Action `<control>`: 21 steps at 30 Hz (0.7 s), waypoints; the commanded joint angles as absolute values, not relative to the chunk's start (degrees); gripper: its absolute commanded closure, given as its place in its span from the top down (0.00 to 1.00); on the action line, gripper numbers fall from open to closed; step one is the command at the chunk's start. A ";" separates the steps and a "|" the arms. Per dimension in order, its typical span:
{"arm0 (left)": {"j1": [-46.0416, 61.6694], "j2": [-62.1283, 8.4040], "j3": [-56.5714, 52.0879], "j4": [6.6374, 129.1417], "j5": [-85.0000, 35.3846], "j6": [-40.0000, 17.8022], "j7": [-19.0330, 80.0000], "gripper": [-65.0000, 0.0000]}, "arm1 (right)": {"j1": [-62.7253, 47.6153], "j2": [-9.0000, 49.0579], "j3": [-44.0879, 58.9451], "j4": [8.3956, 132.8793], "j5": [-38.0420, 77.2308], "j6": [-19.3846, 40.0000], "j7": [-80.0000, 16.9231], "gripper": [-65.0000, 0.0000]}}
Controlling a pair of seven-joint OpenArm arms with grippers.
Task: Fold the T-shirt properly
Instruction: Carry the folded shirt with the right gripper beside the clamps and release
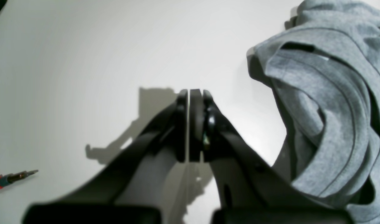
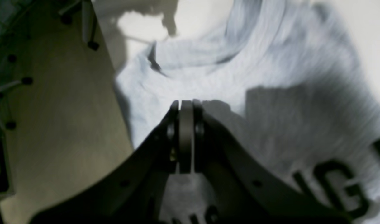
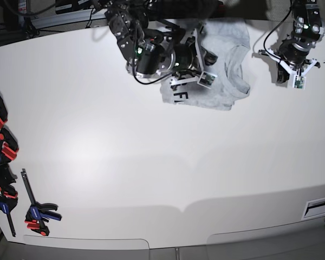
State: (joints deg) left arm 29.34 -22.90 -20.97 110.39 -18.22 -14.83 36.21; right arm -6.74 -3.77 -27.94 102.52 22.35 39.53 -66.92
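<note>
White table (image 3: 124,162); crumpled T-shirt (image 3: 227,65); both end effectors closed, empty.

The T-shirt (image 3: 225,65) is light heather grey with black block lettering (image 3: 180,97) showing at its near-left edge. It lies bunched and partly folded on the white worktop (image 3: 151,162), toward 12 o'clock in the base view. Loose folds and hems stand up along its right side (image 1: 330,102). The printed face (image 2: 333,183) is up.
</note>
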 commanded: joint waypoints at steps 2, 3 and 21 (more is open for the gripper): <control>29.36 -23.68 -21.41 111.53 -18.79 -14.59 34.63 0.00 | -4.45 -3.70 -28.84 98.63 22.52 40.00 -65.69 0.00; 29.36 -23.68 -21.41 111.53 -18.79 -14.59 34.65 0.00 | -3.33 -3.60 -29.47 95.90 22.15 40.00 -65.67 0.00; 29.34 -23.68 -21.41 111.50 -18.79 -14.59 35.00 0.00 | 7.46 -1.13 -3.99 67.33 0.38 16.95 -48.23 0.00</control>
